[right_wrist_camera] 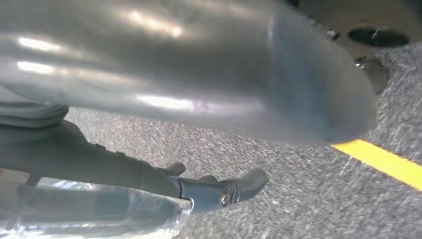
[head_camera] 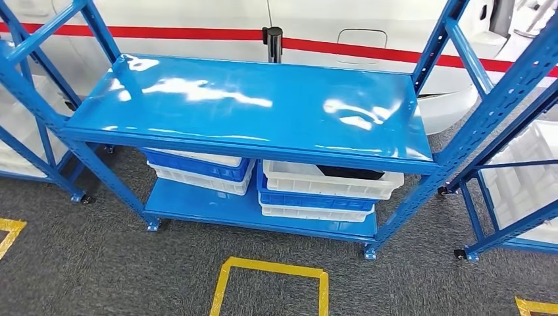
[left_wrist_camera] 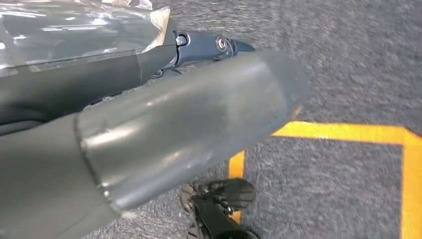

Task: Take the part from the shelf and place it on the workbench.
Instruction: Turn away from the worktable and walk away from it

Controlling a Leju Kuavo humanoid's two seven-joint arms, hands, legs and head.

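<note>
A blue metal shelf stands in front of me, its glossy upper board bare. On the lower board a dark part lies in the top white bin of the right stack. My left hand hangs over the grey carpet, thick thumb and dark fingers stretched out and holding nothing. My right hand hangs the same way above the floor, with its dark fingers extended and nothing in them.
A second stack of blue and white bins sits on the lower board at left. More blue racks with white bins flank the shelf. A yellow taped square marks the carpet before it. A black post stands behind.
</note>
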